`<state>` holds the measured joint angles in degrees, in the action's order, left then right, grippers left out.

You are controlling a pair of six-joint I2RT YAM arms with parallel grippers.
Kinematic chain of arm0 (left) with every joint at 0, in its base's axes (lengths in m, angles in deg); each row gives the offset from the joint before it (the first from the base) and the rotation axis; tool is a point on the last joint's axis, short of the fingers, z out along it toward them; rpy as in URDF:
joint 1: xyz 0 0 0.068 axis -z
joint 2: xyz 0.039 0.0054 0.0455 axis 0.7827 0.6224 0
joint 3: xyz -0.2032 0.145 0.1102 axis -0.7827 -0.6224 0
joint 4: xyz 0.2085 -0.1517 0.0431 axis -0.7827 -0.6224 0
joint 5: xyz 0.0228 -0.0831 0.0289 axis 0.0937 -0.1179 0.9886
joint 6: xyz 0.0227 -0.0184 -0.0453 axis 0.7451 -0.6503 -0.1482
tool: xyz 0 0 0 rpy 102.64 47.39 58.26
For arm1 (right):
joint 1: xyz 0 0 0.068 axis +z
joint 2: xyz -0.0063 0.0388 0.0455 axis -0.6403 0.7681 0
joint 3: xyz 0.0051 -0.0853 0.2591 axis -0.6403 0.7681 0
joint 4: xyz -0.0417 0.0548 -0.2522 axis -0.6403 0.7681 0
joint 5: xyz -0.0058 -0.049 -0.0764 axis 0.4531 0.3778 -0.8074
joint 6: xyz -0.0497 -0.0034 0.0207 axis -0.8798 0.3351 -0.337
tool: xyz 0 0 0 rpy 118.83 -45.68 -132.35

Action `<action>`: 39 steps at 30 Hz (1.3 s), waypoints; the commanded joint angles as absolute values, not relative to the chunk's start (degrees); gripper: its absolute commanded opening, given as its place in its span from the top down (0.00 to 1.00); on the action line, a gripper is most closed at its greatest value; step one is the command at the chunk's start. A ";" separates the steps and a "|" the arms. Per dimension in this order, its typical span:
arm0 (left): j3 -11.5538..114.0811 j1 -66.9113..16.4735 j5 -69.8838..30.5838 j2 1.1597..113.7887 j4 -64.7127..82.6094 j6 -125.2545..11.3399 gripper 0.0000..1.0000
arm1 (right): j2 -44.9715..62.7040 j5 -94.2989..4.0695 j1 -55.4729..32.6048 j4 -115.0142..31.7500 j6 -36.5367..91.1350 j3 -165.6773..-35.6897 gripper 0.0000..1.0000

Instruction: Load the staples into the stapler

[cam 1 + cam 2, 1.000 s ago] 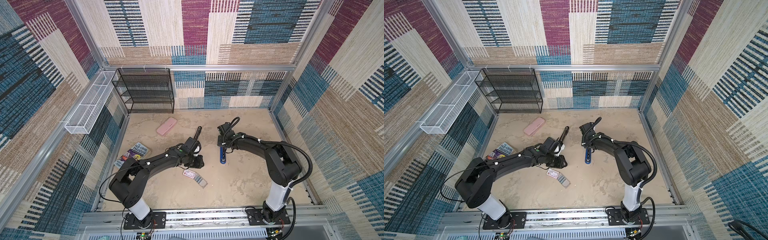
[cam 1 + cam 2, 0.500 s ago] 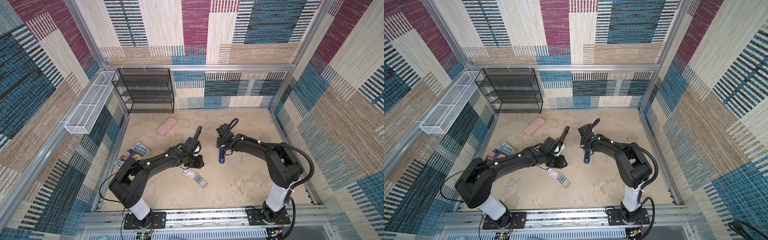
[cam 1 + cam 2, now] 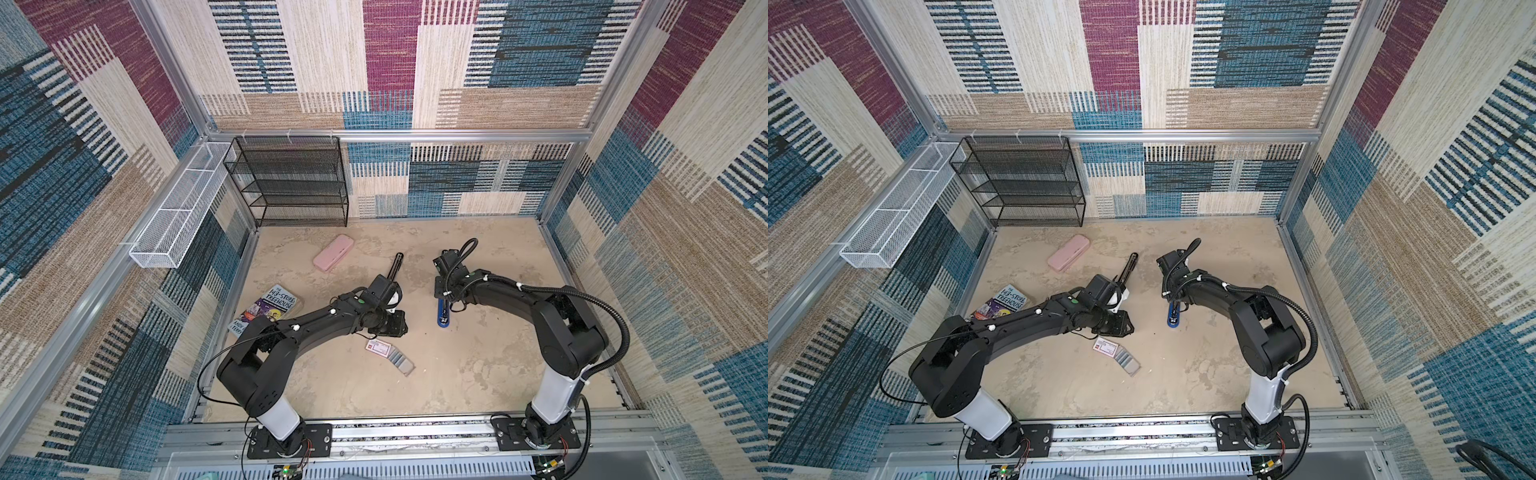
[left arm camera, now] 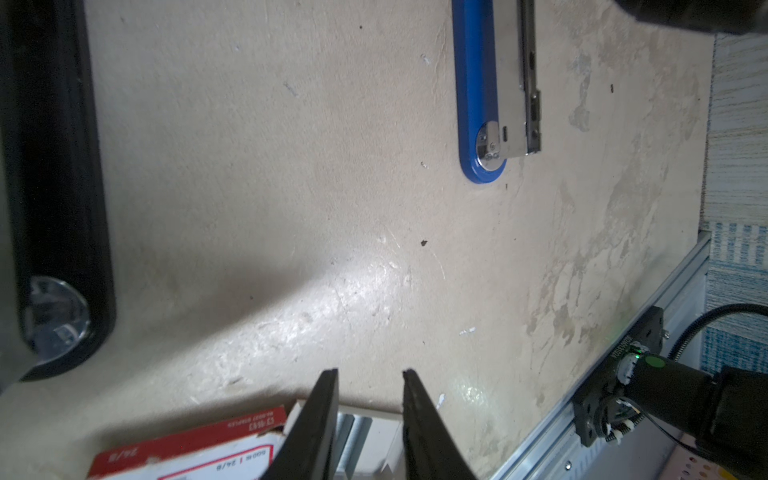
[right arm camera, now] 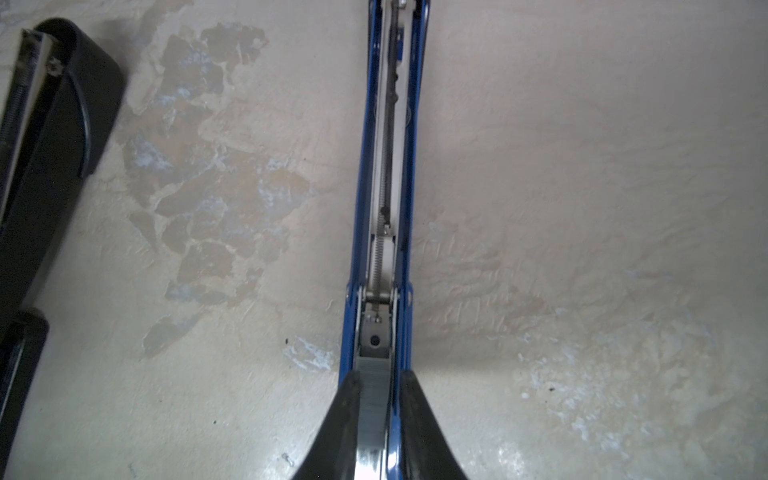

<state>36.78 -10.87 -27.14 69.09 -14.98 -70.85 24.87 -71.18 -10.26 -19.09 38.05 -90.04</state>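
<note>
Staples (image 5: 373,399) inside open stapler (image 5: 386,257)

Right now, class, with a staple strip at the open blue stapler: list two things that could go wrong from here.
1. The right pincer straddles the staple strip at one end of the open blue stapler; drawing away could lift or skew the strip.
2. The left pincer hangs open by the staple box, away from the stapler, so a nudge could slide it.
</note>
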 commanded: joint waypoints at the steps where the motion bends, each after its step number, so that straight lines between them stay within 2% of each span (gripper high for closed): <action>1: 36.57 -10.90 -26.98 68.98 -14.54 -71.51 0.69 | 24.24 -71.21 -10.20 -20.02 38.45 -90.08 0.75; 6: 36.74 -10.91 -27.06 69.18 -14.52 -71.55 0.69 | 24.96 -71.49 -10.20 -19.86 36.60 -92.70 0.61; 10: 36.50 -10.90 -26.98 68.78 -14.42 -71.89 0.69 | 27.35 -70.84 -10.29 -20.21 35.29 -94.94 0.55; 21: 35.43 -10.95 -26.45 67.84 -14.59 -72.03 0.70 | 30.80 -68.33 -10.37 -20.65 34.60 -96.87 0.55; 39: 35.53 -10.91 -27.05 68.76 -13.90 -72.19 0.70 | 26.06 -64.62 -8.90 -21.28 37.67 -89.68 0.61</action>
<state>35.51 -10.89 -26.97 68.50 -14.56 -71.88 26.49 -65.84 -9.34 -21.93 36.39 -90.30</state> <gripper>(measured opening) 0.304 0.392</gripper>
